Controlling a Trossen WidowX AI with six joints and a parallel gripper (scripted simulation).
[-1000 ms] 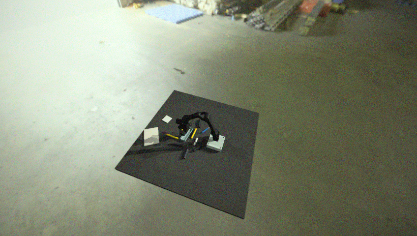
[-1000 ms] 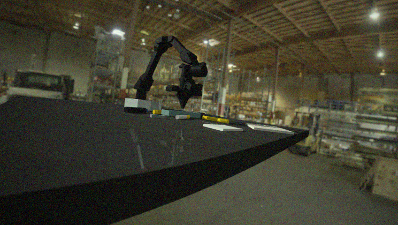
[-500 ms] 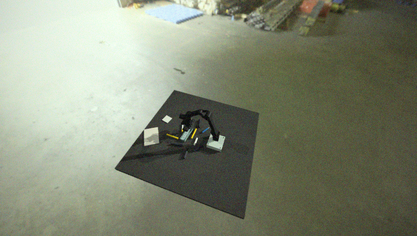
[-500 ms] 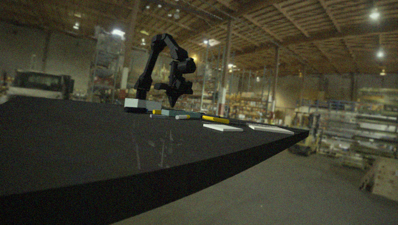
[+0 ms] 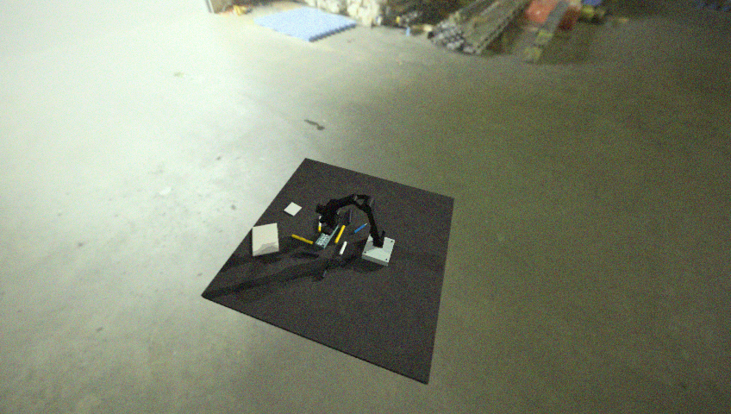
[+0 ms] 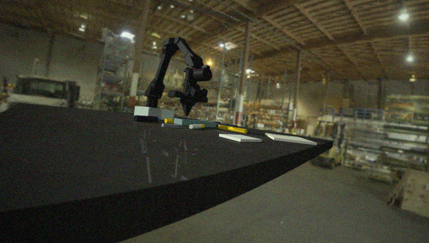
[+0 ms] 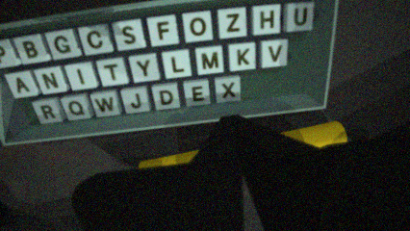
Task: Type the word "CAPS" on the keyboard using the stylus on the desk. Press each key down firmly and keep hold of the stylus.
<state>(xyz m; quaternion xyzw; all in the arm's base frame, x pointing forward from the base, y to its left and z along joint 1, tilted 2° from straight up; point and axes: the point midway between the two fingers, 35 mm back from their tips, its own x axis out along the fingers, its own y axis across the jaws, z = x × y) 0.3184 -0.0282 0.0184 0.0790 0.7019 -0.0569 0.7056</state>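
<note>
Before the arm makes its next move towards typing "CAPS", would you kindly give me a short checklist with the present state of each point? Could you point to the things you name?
1. Gripper [image 6: 187,115] [image 7: 229,124] holding a stylus: not ok, its fingers are closed on nothing.
2. Gripper clear of the keyboard [image 6: 182,121] [image 7: 284,91]: ok, the fingertips hover above it in the exterior view.
3. Needed keys in wrist view: ok, C [image 7: 95,39], A [image 7: 22,86] and S [image 7: 128,35] show whole, P [image 7: 4,54] partly.
4. Keyboard flat on the desk [image 5: 359,307] [image 6: 90,156]: ok.
5. Which pen-like thing is the stylus: cannot tell, several lie around the keyboard.
</note>
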